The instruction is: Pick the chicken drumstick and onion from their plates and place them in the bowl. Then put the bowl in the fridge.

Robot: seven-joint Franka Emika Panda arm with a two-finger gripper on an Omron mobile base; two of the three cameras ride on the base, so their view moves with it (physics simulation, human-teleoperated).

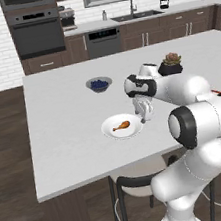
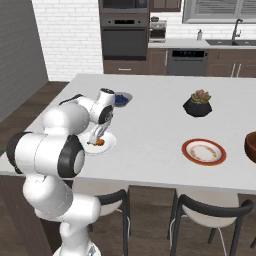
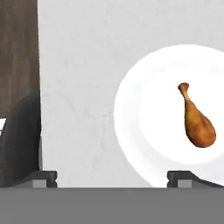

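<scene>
Gripper: gripper hangs over the right rim of the white plate, jaws spread wide, nothing between them; in the hand view the 2 fingertips stand far apart, 1 over bare desk and 1 over the plate's edge.
Drumstick: drumstick lies on the white plate, off to 1 side of the gripper's line, fat end toward the gripper, thin bone end pointing away; nothing touches it.
White plate: near the desk's front edge, toward its left end; in the right base view it is partly hidden by the arm.
Red-rimmed plate: red-rimmed plate sits near the front edge, well to the right of the white plate, nothing on it but a faint smear.
Bowl: bowl, reddish-brown, is cut by the picture's right edge, just beyond the red-rimmed plate.
Blueberry dish: blueberry dish stands behind the white plate, toward the middle of the desk.
Plant: plant in a black pot stands toward the desk's back, behind the red-rimmed plate.
Desk: desk is pale grey, with stools tucked under its front edge.
</scene>
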